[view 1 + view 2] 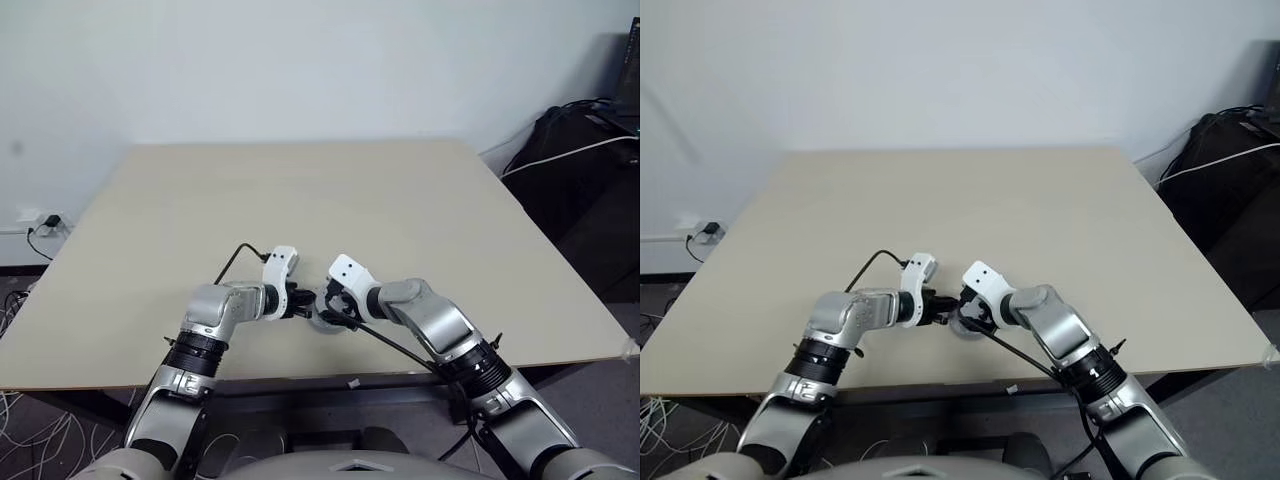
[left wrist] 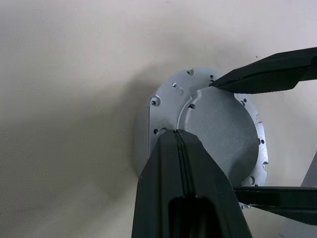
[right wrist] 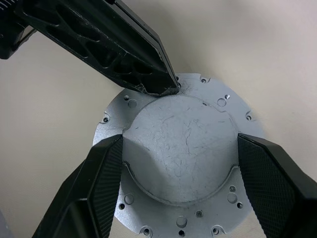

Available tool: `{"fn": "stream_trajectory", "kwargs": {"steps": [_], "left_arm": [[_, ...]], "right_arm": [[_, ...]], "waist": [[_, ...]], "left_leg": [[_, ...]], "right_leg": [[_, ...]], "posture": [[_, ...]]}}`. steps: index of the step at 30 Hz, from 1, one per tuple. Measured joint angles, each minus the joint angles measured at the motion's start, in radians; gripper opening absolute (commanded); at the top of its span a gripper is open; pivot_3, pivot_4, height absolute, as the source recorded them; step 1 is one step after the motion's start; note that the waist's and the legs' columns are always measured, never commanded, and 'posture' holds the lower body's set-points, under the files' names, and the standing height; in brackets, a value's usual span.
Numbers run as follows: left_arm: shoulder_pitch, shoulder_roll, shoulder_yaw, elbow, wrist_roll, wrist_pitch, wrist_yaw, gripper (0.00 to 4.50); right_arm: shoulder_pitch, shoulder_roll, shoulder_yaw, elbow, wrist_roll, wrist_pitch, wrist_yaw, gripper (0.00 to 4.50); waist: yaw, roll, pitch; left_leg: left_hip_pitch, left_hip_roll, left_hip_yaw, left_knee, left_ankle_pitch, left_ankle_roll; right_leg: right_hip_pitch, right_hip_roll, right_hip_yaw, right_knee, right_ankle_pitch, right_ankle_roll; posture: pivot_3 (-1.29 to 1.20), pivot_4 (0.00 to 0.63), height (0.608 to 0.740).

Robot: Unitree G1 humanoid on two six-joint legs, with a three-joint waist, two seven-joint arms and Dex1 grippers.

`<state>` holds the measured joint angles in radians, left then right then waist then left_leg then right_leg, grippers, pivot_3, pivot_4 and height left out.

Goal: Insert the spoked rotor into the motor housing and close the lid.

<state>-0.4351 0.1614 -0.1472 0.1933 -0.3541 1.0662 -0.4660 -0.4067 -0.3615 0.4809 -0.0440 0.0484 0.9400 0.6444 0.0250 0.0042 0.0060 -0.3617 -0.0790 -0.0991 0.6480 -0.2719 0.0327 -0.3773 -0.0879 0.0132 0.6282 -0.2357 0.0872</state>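
Black fingers were our first finding: those of the right gripper [image 3: 181,191] stood wide apart, one on each side of the lid's raised middle, and we could not confirm that either pad gripped it. We judged this a bracing hold, meant to keep the disc from sliding. The left gripper [image 2: 179,136] had its fingers pressed together into a single blunt tip, which rested on the lid [image 3: 181,153] at the edge of the raised middle, on the side away from the right wrist. We read this as a pressing or nudging contact, suited to seating the lid.

The lid lay flat, plain grey face up, its scalloped rim and screw holes showing all round. We saw no spoked rotor and no motor housing; whether they sat beneath the lid we could not tell.

Both arms met near the front edge of the beige table [image 1: 300,190], the lid [image 1: 322,319] between them.
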Motion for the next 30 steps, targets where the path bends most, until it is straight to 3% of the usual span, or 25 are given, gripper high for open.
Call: {"fn": "stream_trajectory", "kwargs": {"steps": [5, 9, 16, 20, 26, 30], "left_arm": [[0.000, 0.000, -0.001, 0.000, 0.000, 0.000, 0.001, 0.00], [0.000, 0.000, -0.002, 0.000, 0.000, -0.001, -0.001, 0.00], [0.001, -0.002, -0.003, -0.001, 0.000, -0.004, -0.010, 0.00], [0.000, -0.003, -0.002, -0.002, 0.000, -0.006, -0.015, 0.00], [-0.006, -0.010, -0.006, 0.001, 0.001, -0.013, -0.017, 0.00], [-0.006, -0.014, -0.012, 0.003, 0.001, -0.024, -0.020, 0.00]], "right_arm": [[0.005, 0.001, -0.004, -0.004, 0.001, -0.001, -0.004, 3.21], [0.026, 0.012, -0.040, -0.005, 0.013, -0.015, -0.011, 4.46], [0.075, 0.007, -0.085, -0.064, 0.042, -0.001, -0.018, 4.46], [0.126, -0.054, -0.114, -0.170, 0.093, 0.035, 0.016, 4.46], [0.233, -0.108, -0.352, -0.350, 0.324, 0.069, 0.130, 4.46], [0.255, 0.041, -0.563, -0.305, 0.350, 0.112, -0.060, 4.46]], "waist": [[0.000, 0.000, 0.000], [0.000, 0.000, 0.000], [0.002, -0.001, 0.003], [0.005, -0.001, 0.009], [0.008, -0.004, 0.011], [0.011, -0.003, 0.012]], "left_leg": [[0.000, 0.000, 0.000, 0.000, 0.000, 0.000], [0.000, 0.000, -0.001, 0.000, 0.000, 0.000], [-0.001, 0.000, -0.001, 0.000, 0.000, 0.000], [-0.003, 0.000, -0.001, 0.000, 0.000, 0.000], [-0.005, -0.001, -0.002, 0.000, 0.000, 0.001], [-0.005, 0.000, -0.002, 0.000, 0.000, 0.000]], "right_leg": [[0.000, 0.000, 0.000, 0.000, 0.000, 0.000], [0.000, 0.000, 0.000, 0.000, 0.000, 0.000], [0.000, 0.000, 0.000, 0.000, 0.000, 0.000], [-0.002, 0.000, 0.000, 0.000, 0.000, 0.000], [-0.002, 0.000, -0.001, -0.001, 0.000, 0.001], [-0.003, 0.000, 0.000, -0.001, 0.000, 0.001]], "posture": [[0.00, 0.000, 0.740], [0.00, 0.000, 0.740], [0.00, 0.000, 0.740], [0.00, 0.000, 0.740], [0.00, 0.000, 0.740], [0.00, 0.000, 0.740]]}}
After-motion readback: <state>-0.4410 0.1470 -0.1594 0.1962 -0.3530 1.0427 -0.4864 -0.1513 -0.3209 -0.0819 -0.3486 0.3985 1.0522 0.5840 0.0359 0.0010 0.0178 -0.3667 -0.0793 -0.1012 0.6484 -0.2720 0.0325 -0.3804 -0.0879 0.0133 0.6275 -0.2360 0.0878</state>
